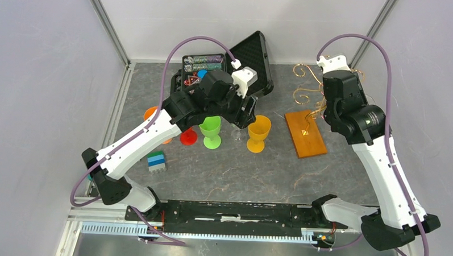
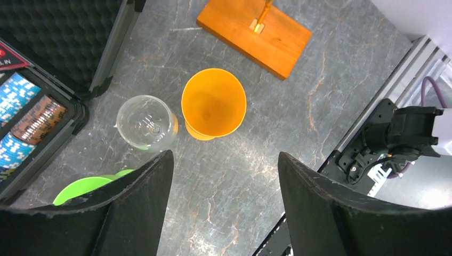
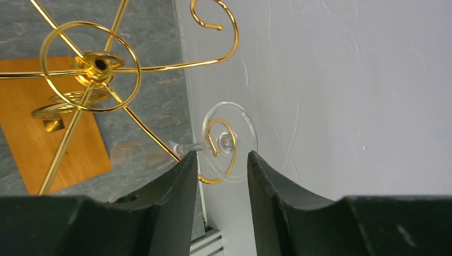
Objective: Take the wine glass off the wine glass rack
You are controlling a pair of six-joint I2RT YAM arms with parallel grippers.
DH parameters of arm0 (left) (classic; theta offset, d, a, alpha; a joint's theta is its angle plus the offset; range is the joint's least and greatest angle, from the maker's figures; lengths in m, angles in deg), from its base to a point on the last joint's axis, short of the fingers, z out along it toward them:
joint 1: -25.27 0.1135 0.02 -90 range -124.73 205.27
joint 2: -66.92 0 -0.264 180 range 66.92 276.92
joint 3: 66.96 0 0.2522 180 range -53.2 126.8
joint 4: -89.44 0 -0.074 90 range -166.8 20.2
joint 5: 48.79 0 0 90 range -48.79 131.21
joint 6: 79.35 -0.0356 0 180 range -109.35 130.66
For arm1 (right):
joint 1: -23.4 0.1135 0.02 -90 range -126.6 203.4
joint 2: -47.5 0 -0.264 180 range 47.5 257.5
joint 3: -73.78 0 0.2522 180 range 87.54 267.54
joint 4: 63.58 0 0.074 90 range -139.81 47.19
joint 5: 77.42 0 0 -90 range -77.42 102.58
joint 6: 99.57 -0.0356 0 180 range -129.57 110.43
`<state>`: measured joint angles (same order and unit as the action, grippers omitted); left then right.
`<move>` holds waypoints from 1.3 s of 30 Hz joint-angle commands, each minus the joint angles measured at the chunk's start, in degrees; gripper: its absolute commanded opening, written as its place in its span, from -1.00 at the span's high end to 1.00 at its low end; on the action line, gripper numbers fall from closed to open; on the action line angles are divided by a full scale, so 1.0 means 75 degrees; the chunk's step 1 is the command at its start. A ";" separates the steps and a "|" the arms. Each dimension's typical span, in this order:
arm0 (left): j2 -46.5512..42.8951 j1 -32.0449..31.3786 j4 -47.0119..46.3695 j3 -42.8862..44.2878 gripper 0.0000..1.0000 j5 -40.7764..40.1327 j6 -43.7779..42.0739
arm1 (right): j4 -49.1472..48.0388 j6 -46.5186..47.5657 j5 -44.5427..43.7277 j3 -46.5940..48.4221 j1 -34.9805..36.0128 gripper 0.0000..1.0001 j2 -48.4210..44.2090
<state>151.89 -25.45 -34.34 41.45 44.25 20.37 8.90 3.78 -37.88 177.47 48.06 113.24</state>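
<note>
Right gripper [image 3: 219,157] is hovering with jaws parted, holding nothing, either side of the wine glass [image 3: 240,125], which is hanging inverted on the wine glass rack [image 3: 98,64], far right. Recommend closing on the stem, then sliding it outward along the scroll.

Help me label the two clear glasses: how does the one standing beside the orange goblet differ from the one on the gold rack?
Pose: the table glass stands upright, mouth up; the rack glass hangs by its foot from a curl of the wine glass rack. Support: the table glass rests on the grey table beside the orange goblet; the rack glass is carried by gold wire, near the wall. Both are clear and colourless.
</note>
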 commanded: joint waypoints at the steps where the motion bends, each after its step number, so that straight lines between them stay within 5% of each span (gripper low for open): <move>1: -0.0461 0.0013 -0.0663 -0.0079 -0.54 -0.0054 0.0210 | -0.0096 0.0199 -0.0405 -0.0172 -0.0306 0.15 0.0059; 16: -0.0438 0.0013 -0.0704 -0.0151 -0.57 -0.0033 0.0105 | -0.0714 0.0570 -0.0489 -0.0860 -0.0580 0.26 0.0332; 31: -0.0427 0.0013 -0.0716 -0.0173 -0.57 -0.0055 0.0028 | -0.0821 0.0938 -0.0754 -0.0728 -0.0599 1.00 0.0390; 39: -0.0418 0.0019 -0.0716 -0.0174 -0.58 -0.0075 0.0005 | -0.0786 0.1325 -0.1146 -0.0397 -0.0588 1.00 0.0493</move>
<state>149.77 -25.43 -37.67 40.25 44.28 20.39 3.68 11.41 -42.91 171.31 43.89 116.65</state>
